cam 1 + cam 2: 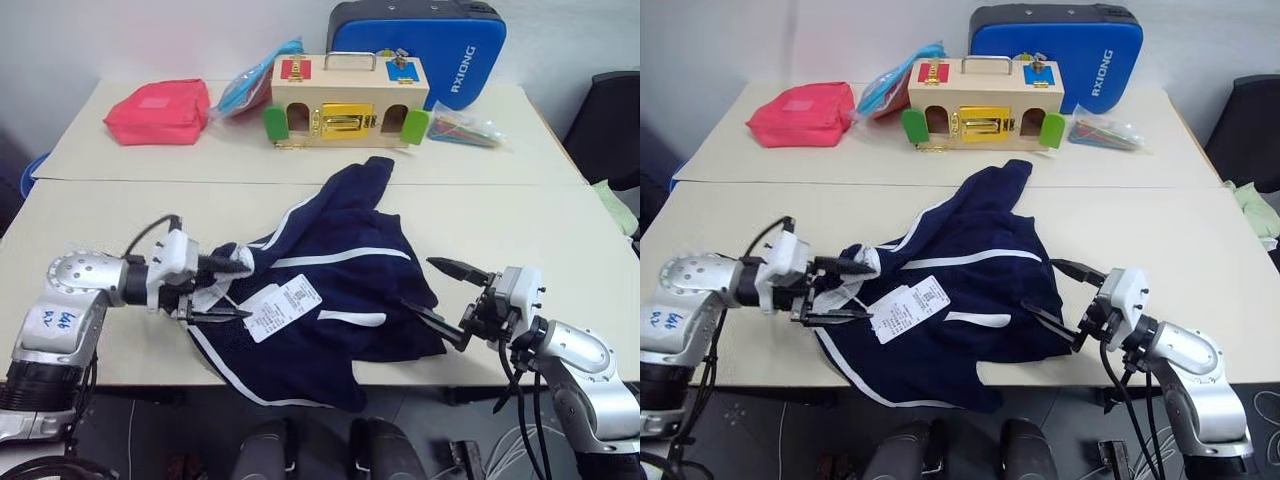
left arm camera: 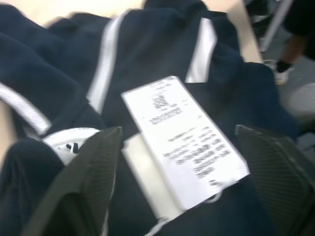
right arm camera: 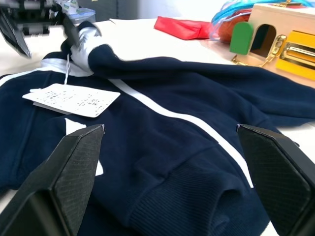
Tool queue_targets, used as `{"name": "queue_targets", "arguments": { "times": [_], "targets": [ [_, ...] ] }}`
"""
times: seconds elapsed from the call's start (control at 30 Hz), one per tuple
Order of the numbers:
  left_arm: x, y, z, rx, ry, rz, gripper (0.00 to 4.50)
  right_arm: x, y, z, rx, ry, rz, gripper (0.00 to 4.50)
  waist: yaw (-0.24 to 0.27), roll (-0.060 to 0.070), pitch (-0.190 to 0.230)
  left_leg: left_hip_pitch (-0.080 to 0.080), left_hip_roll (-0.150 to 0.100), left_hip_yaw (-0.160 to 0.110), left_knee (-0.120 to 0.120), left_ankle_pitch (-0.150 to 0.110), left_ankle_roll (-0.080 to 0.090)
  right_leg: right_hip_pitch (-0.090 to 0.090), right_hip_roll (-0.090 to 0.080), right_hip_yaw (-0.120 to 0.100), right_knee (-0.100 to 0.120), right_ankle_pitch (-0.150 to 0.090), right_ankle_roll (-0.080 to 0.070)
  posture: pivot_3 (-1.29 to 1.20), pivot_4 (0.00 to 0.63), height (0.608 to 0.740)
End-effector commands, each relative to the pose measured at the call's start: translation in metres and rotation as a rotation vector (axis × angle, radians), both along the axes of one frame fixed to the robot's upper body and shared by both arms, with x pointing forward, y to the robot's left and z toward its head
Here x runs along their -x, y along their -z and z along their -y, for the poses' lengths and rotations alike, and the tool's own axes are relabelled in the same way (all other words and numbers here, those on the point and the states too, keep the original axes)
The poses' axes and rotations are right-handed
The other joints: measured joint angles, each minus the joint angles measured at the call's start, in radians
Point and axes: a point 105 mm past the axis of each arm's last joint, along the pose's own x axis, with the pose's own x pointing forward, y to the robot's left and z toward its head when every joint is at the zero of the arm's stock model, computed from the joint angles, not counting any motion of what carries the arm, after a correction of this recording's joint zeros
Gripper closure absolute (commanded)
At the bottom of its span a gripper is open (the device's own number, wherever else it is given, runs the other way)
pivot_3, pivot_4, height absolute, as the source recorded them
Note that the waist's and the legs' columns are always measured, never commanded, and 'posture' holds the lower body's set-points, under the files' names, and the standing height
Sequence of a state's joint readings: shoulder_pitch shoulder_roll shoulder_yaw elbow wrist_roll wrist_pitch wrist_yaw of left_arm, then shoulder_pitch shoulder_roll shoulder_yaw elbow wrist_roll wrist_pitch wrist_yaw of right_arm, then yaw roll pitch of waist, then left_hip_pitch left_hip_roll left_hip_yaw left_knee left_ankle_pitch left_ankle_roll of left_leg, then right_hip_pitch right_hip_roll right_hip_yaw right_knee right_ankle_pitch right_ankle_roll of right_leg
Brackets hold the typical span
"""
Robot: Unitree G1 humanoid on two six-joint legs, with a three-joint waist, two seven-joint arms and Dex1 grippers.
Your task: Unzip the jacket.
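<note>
While both sets of jaws are standing wide and gripping nothing, the left gripper [image 1: 225, 290] is hovering at the white collar of the crumpled navy blue, white-striped fabric jacket [image 1: 340, 290] lying on the bench [image 1: 520, 225], the right gripper [image 1: 445, 295] waiting at its hem. Next, I'd judge, comes pulling the jacket out flat.

Even, bright indoor light falls from above, leaving only soft, faint shadows under objects on the pale table [image 1: 520, 230]. The head views are fairly sharp, slightly hazy toward the far edge, with a mild sheen on the blue hard case [image 1: 440, 50]. The left wrist view is smeared by motion blur: the print on the paper hang tags [image 2: 187, 142] is unreadable. The right wrist view is clearer, though the near black fingers [image 3: 69, 167] look soft
</note>
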State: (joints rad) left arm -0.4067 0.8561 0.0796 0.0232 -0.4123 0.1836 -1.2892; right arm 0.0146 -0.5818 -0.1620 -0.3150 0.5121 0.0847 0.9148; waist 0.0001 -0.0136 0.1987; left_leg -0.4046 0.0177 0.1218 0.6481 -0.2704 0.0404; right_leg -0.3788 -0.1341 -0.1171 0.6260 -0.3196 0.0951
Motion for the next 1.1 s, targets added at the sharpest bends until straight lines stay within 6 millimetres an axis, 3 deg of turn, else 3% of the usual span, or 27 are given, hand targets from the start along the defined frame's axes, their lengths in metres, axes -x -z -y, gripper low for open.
{"name": "queue_targets", "arguments": {
  "times": [0.03,0.17,0.33,0.43,0.5,0.67,0.87,1.0,1.1],
  "targets": [
    [-0.02,-0.006,-0.017,-0.065,-0.104,0.14,0.05,0.004,-0.008,-0.003,-0.008,-0.001,0.049,0.0,0.001,0.0,0.0,0.0,0.0,0.0,0.0,0.0,0.0,0.0,0.0,0.0,0.0,0.0,0.0,0.0,0.15,0.74],
    [-0.047,0.001,-0.017,-0.072,-0.209,0.211,0.05,0.003,-0.009,-0.004,-0.015,0.002,0.053,0.0,0.003,0.0,0.0,0.0,-0.001,0.0,0.0,0.0,0.001,0.0,0.0,0.0,0.0,0.0,0.0,0.0,0.15,0.74],
    [-0.067,0.008,-0.021,-0.038,-0.312,0.204,0.05,0.003,-0.009,-0.004,-0.015,0.003,0.054,0.0,0.0,0.0,0.0,0.0,-0.001,0.0,0.0,0.0,0.001,0.0,0.0,-0.001,0.002,0.0,0.0,0.0,0.15,0.74],
    [-0.087,0.02,-0.049,-0.061,-0.524,0.164,0.05,0.003,-0.011,-0.006,-0.016,-0.004,0.061,0.0,-0.002,0.0,0.0,0.0,-0.001,0.0,0.0,0.0,0.001,0.0,0.001,-0.001,0.002,0.0,0.0,0.0,0.15,0.74],
    [-0.09,0.028,-0.068,-0.062,-0.623,0.118,0.05,0.003,-0.016,-0.009,-0.019,-0.013,0.07,0.0,-0.006,0.0,0.0,0.0,0.0,0.0,0.0,0.0,0.001,0.0,0.002,-0.001,0.002,0.0,0.0,0.0,0.15,0.74],
    [-0.082,0.033,-0.096,-0.052,-0.733,0.088,0.05,0.002,-0.031,-0.023,-0.016,-0.101,0.08,0.0,-0.01,-0.001,0.0,0.0,0.001,0.001,0.0,0.0,0.001,0.0,0.002,0.0,0.003,0.0,0.0,0.0,0.15,0.74],
    [-0.047,0.0,-0.078,0.182,-0.476,0.159,0.05,-0.002,-0.044,-0.059,0.039,-0.308,-0.009,0.0,-0.026,-0.001,0.0,0.0,0.002,0.0,0.0,0.0,0.0,0.0,0.001,-0.001,0.003,0.0,0.0,0.0,0.15,0.74],
    [-0.03,-0.009,-0.081,0.135,-0.386,0.121,0.05,-0.004,-0.048,-0.078,0.098,-0.423,-0.091,0.0,-0.027,-0.001,0.0,-0.001,0.002,-0.001,0.001,0.0,0.0,0.0,0.001,-0.001,0.002,0.0,0.0,0.0,0.15,0.74],
    [-0.014,-0.009,-0.079,0.042,-0.283,0.119,0.05,-0.005,-0.04,-0.098,0.231,-0.521,-0.144,0.0,-0.028,0.0,0.0,-0.001,0.001,-0.001,0.0,0.0,0.0,0.0,0.0,-0.001,0.002,0.0,0.0,0.0,0.15,0.74]
  ]
}}
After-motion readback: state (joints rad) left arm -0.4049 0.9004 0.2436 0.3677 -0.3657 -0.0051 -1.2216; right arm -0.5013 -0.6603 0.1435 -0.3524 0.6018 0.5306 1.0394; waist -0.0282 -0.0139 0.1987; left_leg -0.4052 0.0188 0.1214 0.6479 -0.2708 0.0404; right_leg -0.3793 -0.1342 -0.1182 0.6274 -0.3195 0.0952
